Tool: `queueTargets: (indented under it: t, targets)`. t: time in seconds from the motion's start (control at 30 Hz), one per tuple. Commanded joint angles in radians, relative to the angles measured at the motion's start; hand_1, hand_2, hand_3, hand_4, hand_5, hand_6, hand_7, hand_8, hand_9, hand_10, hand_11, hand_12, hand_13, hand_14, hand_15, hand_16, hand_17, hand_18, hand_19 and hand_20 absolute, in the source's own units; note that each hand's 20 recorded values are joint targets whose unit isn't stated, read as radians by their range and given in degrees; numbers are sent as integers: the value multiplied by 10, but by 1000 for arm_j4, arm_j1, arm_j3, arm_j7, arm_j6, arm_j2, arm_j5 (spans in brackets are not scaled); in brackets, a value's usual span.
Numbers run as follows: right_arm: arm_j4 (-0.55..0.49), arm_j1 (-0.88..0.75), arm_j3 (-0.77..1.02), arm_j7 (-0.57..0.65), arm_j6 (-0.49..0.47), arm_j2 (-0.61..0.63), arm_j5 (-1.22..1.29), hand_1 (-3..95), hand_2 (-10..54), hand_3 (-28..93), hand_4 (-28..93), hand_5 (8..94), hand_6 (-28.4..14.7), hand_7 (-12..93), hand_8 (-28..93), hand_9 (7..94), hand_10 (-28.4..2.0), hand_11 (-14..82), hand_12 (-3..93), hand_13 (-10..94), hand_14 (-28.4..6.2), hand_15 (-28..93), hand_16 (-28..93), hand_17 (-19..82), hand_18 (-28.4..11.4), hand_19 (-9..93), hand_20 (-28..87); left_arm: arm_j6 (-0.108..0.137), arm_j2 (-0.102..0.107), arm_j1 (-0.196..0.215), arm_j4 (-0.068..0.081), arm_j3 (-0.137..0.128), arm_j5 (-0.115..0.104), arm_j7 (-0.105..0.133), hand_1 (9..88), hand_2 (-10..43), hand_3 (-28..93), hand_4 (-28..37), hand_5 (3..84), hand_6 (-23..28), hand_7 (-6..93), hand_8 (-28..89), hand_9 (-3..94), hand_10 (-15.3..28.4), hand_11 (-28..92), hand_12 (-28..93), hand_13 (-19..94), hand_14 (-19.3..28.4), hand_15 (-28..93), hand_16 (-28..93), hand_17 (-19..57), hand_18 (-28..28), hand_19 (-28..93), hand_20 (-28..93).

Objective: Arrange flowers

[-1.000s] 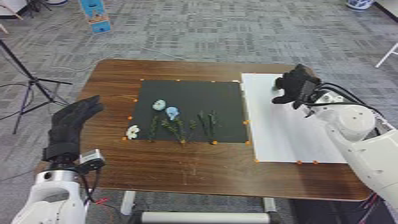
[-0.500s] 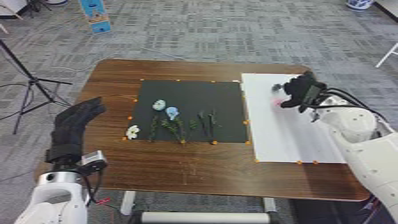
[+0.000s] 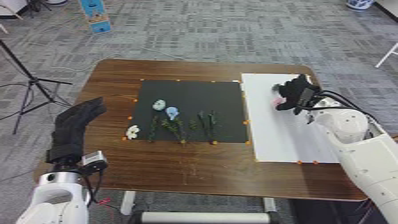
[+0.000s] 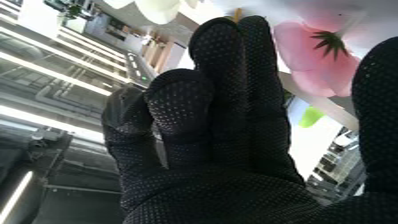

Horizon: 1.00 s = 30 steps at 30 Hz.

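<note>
My right hand (image 4: 213, 192), partly closed, hangs by the pink flower (image 4: 305, 50) at far right; picking seems underway, needing a gentle pinch next.

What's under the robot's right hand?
White paper spreads out below the right hand, and a pink flower peeks out by its fingers. The black glove covers the spot right underneath, so I can't tell what's there.

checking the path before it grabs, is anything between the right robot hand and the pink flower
No, nothing visible stands between them. The pink flower lies on the white sheet right by the right robot hand, and in the wrist view it shows between thumb and fingers with nothing in front.
</note>
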Motion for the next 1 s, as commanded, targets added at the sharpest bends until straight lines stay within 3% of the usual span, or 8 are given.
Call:
queueTargets:
  t: [0.03,0.33,0.43,0.6,0.77,0.87,1.0]
  targets:
    - [8,5,-11,-2,-19,-26,-57,269,-95,668,-187,667,16,276,-103,771,-135,429,346,731,-126,678,428,346,-260,820,667,-5,-10,-8,-6,7,1,-2,264,146,710,-283,502,33,168,-91,525,134,205,106,398,135,123,-16,100,81,76,170]
    - [14,-7,-48,17,-10,-39,-99,339,-33,644,-216,720,32,307,-109,807,-122,436,343,745,-119,696,426,356,-257,834,664,-16,-9,-8,-6,4,-1,-8,263,148,708,-283,501,33,167,-91,524,133,205,106,398,136,122,-16,100,82,77,170]
    - [3,-12,-55,18,-11,-29,-94,442,40,568,-225,749,36,318,53,826,-111,440,344,752,-114,703,425,364,-253,845,656,-17,-7,-8,-6,4,-1,-8,262,148,708,-283,501,33,167,-91,524,133,205,106,398,136,122,-16,99,82,77,170]
    - [-61,-2,-99,18,-31,32,-25,480,68,543,-232,753,32,333,63,830,-106,444,348,755,-112,705,433,367,-248,848,657,-13,-7,-1,-6,-4,1,-10,261,149,707,-283,501,33,168,-91,524,133,205,107,398,136,122,-17,99,82,77,169]
    - [-175,45,-189,58,-4,121,101,492,76,535,-237,754,27,333,49,828,-106,443,350,749,-111,707,441,365,-243,846,658,6,14,4,14,-26,-17,-8,259,150,706,-283,501,33,167,-91,524,133,204,106,395,135,120,-17,99,82,77,169]
    - [-230,112,-256,77,12,148,188,494,76,535,-237,752,26,338,48,827,-106,443,351,747,-109,708,443,365,-243,846,658,19,27,-3,36,-38,-17,0,260,153,704,-283,503,33,167,-91,524,134,202,104,393,133,119,-19,100,81,74,168]
    - [-302,202,-351,91,11,147,275,492,76,541,-238,751,24,338,54,826,-105,442,352,747,-109,709,443,363,-242,844,659,45,42,-8,58,-44,-40,9,252,184,699,-283,506,33,164,-92,525,135,197,101,384,124,116,-24,106,74,68,168]
